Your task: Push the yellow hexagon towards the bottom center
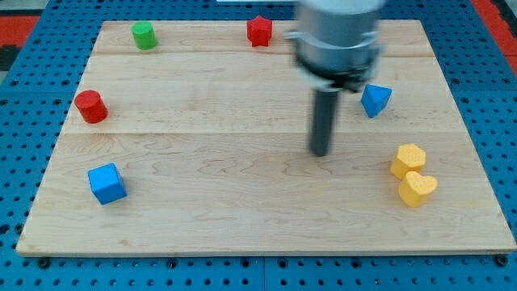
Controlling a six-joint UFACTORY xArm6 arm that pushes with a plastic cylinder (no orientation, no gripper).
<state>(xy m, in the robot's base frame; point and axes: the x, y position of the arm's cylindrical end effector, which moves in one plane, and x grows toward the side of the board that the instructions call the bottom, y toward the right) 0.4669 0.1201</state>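
Observation:
The yellow hexagon point(409, 159) lies near the right edge of the wooden board point(242, 226). A yellow heart point(418, 188) touches it from below. My tip point(321, 153) rests on the board well to the left of the yellow hexagon, with a wide gap between them. The rod hangs from the grey arm body point(337, 40) at the view's top.
A blue triangular block point(375, 99) lies right of the rod. A red star point(259, 31) and a green cylinder point(144, 35) sit near the top edge. A red cylinder point(91, 107) and a blue cube point(107, 183) are at the left.

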